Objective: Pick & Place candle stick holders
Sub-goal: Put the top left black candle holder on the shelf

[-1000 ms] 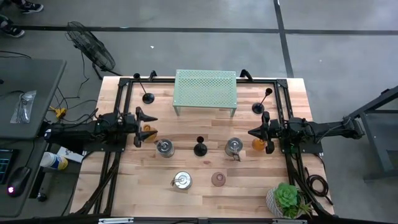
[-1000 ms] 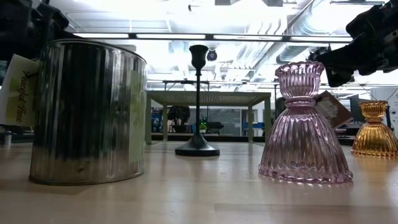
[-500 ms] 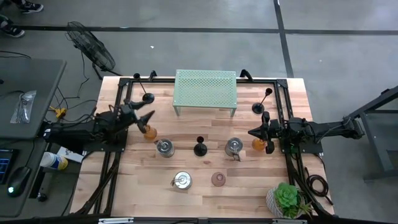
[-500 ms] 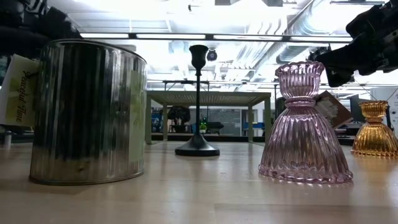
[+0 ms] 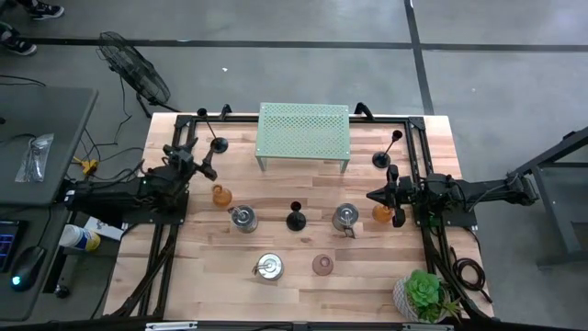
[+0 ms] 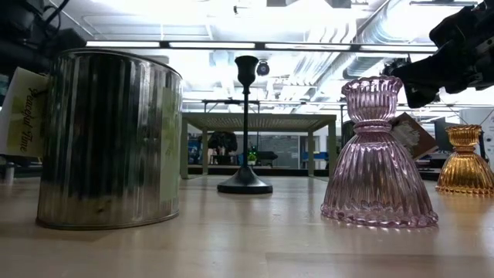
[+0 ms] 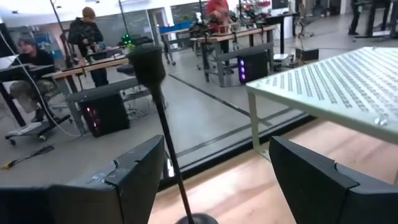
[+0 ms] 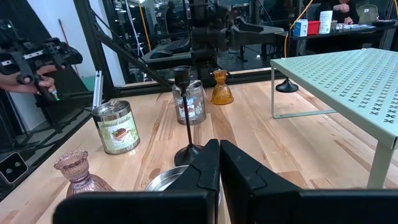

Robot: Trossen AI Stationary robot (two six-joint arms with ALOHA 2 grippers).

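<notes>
None of the three holders looks placed yet: one [image 5: 218, 143] stands at 10 o'clock on the worktop [image 5: 303, 285], one [image 5: 296, 219] at centre, one [image 5: 382, 158] at 2. The left gripper [image 7: 214, 180], jaws apart, flanks the first stem ungrasped. The right gripper [image 5: 374, 196] waits at 3, jaws together.

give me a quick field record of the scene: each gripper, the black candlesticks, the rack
left gripper: open, at the table's back left, lined up on the back-left candlestick; in its wrist view the stem stands between the fingers, not gripped
right gripper: shut, holding nothing, waiting at the right side near an amber glass holder
middle candlestick: upright at the table's centre
back-right candlestick: upright, right of the rack
green rack: at the back centre, nothing on top
</notes>
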